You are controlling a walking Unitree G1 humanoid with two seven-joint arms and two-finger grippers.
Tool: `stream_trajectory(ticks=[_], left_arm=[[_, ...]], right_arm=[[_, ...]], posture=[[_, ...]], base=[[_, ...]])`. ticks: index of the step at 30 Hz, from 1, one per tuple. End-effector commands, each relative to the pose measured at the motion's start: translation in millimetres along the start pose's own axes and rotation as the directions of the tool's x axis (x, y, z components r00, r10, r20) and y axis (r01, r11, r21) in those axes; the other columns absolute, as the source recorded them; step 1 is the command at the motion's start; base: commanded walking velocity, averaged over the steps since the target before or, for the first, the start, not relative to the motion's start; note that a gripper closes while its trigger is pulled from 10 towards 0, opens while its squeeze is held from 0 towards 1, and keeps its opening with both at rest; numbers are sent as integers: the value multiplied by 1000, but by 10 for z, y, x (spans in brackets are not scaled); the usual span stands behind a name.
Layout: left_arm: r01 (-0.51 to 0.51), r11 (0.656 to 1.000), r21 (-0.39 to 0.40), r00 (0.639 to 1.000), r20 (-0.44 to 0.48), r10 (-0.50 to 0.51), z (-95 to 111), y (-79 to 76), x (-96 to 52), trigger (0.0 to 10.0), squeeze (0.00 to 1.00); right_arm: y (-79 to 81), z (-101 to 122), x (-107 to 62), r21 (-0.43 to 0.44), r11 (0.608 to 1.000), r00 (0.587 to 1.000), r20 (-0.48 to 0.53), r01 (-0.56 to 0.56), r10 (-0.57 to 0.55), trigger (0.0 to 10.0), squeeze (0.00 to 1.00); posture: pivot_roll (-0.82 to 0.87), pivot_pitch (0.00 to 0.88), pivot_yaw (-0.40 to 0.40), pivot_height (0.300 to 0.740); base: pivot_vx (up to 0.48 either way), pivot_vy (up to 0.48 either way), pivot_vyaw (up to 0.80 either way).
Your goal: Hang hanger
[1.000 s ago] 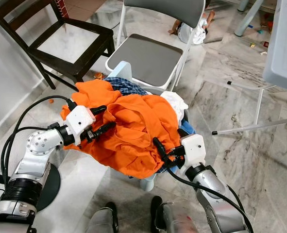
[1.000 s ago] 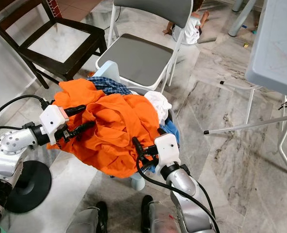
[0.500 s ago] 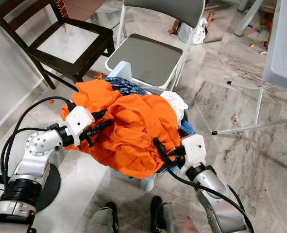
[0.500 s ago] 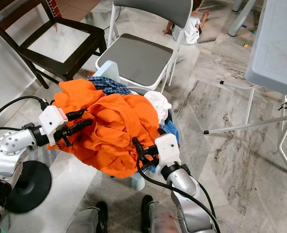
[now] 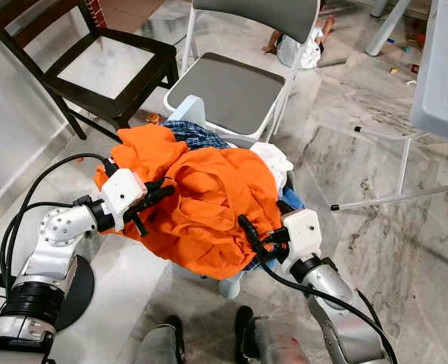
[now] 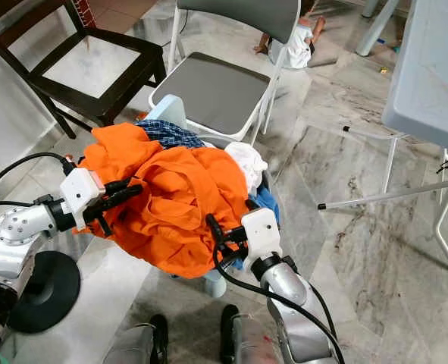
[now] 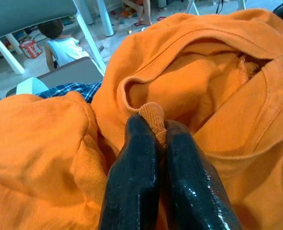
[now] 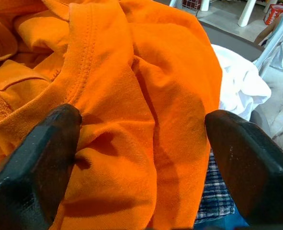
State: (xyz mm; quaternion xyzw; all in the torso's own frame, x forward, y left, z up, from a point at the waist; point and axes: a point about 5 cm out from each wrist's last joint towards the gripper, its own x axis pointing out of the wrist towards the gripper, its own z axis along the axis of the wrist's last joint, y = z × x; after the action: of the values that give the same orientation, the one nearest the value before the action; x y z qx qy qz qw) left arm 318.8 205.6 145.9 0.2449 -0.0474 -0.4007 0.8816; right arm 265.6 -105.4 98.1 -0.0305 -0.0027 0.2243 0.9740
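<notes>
At the far left a dark wooden chair (image 5: 95, 68) stands on the marble floor (image 5: 345, 152). Just in front of it, the left tool (image 5: 161, 194) reaches into the pile of clothes, its two black fingers (image 7: 131, 182) pressed together on a small fold of the orange shirt (image 5: 208, 205) (the wrist view shows a nub of ribbed orange cloth caught between their tips). The shirt lies draped over a heap of laundry in a pale basket (image 5: 189, 110), with a blue plaid garment (image 5: 197, 135) showing beneath it at the back and a white cloth (image 5: 273, 159) at the heap's right edge. Behind the heap stands a white-framed chair with a grey seat (image 5: 227, 91). At the pile's near right side, the right tool (image 5: 246, 231) has its fingers (image 8: 40, 158) spread wide apart with orange fabric lying between them, nothing gripped. No hanger can be made out in any view. A pale grey table (image 5: 443, 68) stands at the far right.
</notes>
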Motion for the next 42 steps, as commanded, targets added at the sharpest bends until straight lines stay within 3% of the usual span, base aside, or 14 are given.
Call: stream_trajectory(ticks=[1,4,5,9,11,12,15,16,21,27,31,35,40,42], left_arm=[[-17,999,42,1000,-18,18,-23,27,-103,0,0],[-36,996,78,999,-10,37,9,59,-121,0,0],[-115,975,192,993,40,109,141,165,-163,0,0],[-203,936,287,978,112,178,319,276,-193,0,0],[-317,885,341,944,204,259,527,405,-208,0,0],[-337,875,348,936,222,272,567,427,-209,0,0],[-439,800,409,891,312,330,769,520,-219,0,0],[-491,744,453,864,363,349,887,556,-232,0,0],[-540,666,515,834,435,340,1046,543,-231,0,0],[-526,679,513,845,404,349,944,520,-218,0,0],[-488,733,474,869,344,357,832,513,-180,0,0],[-389,850,354,917,240,319,602,386,-96,0,0],[-396,877,271,912,225,343,466,238,-70,0,0],[-469,874,126,875,199,441,322,103,-67,0,0]], right_arm=[[17,-36,-28,6,1000,1000,-10,-2,2,10000,0],[16,-37,-27,6,1000,1000,-11,-3,3,10000,0],[19,-39,-20,5,1000,1000,-11,-4,4,10000,0],[15,-24,-2,4,1000,1000,-2,-1,1,10000,0],[-5,3,26,2,1000,1000,12,8,-8,10000,0],[-9,7,33,0,1000,1000,15,11,-11,10000,0],[-29,23,61,-4,1000,999,26,23,-23,10000,0],[-35,37,74,-5,1000,999,34,29,-29,10000,0],[-47,40,81,-4,999,998,41,46,-46,10000,0],[-39,20,68,-2,999,998,41,53,-53,10000,0],[-53,29,63,6,999,998,41,46,-47,10000,0],[-197,234,115,109,992,991,108,62,-74,10000,0],[-340,434,154,128,988,979,171,89,-110,10000,0],[-456,561,141,157,979,965,208,129,-160,10000,0]], posture=[[30,297,-20,740],[37,297,-21,740],[44,299,-25,740],[54,299,-28,740],[63,297,-28,740],[63,297,-28,740],[72,295,-28,740],[75,293,-27,740],[77,292,-23,740],[73,294,-18,740],[72,295,-18,740],[69,293,-16,740],[58,283,-16,740],[51,275,-22,740]], base=[[0,0,0],[0,0,0],[0,0,0],[0,0,0],[0,0,0],[0,0,0],[0,0,0],[0,0,0],[0,0,0],[0,0,0],[0,0,0],[0,0,0],[0,0,0],[0,0,0]])
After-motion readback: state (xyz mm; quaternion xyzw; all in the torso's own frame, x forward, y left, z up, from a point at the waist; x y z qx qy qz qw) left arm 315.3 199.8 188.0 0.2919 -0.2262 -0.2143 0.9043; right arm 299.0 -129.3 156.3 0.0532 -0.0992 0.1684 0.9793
